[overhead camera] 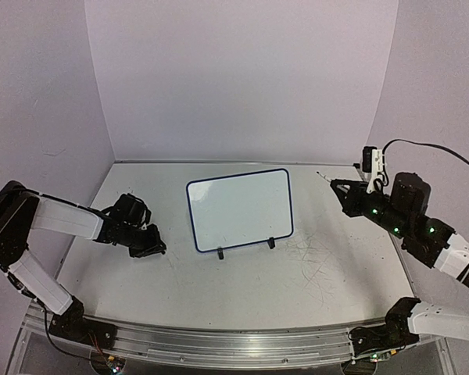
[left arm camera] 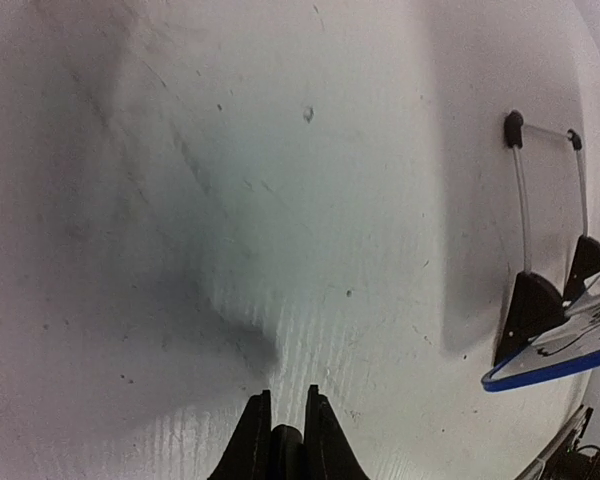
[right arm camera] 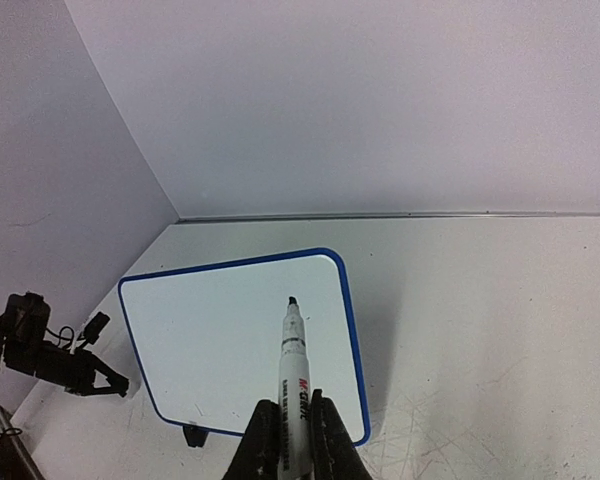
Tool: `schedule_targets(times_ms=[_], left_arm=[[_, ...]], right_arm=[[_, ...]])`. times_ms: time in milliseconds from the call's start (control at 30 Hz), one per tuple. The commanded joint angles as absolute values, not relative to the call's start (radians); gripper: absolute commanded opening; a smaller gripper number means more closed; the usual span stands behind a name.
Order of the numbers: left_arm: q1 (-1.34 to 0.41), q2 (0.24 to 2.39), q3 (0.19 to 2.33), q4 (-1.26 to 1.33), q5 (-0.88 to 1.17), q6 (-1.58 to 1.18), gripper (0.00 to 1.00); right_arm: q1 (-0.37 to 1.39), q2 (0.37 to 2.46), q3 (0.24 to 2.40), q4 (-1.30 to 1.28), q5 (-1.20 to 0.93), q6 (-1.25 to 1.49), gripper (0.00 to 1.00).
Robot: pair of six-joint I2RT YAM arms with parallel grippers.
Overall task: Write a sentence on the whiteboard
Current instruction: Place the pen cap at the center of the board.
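Observation:
The whiteboard (overhead camera: 238, 207) stands tilted on its black feet in the middle of the table, blue-rimmed and blank. It also shows in the right wrist view (right arm camera: 210, 340), and its corner and wire stand show in the left wrist view (left arm camera: 550, 370). My right gripper (overhead camera: 340, 191) hovers right of the board, apart from it, shut on a white marker (right arm camera: 296, 370). The marker's uncapped black tip points toward the board. My left gripper (overhead camera: 152, 248) is low over the table left of the board. Its fingers (left arm camera: 252, 430) are closed on a small dark round cap (left arm camera: 285, 445).
The white tabletop (overhead camera: 297, 273) is scuffed with pen marks, mostly right of the board. Lilac walls (overhead camera: 242, 78) close in the back and both sides. The left arm (right arm camera: 50, 360) shows at the right wrist view's left edge.

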State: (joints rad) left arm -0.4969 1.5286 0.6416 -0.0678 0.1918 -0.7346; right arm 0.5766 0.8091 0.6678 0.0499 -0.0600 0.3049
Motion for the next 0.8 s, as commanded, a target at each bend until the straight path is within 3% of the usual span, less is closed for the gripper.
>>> schedule_targets(times_ms=[0,467,767], left_arm=[[-0.501,1.53,0.662,0.063,0.218,-0.697,0.1],[-0.475,1.614,0.726,-0.058,0.207,-0.622,0.17],[-0.474,1.594,0.716,-0.079,0.164,-0.602,0.31]], right_arm=[[0.577,0.789,0.692,0.06,-0.099,0.323,0.0],[0.576,0.673,0.689,-0.014,-0.07,0.345,0.0],[0.576,0.691,0.694,-0.072,-0.087,0.354,0.0]])
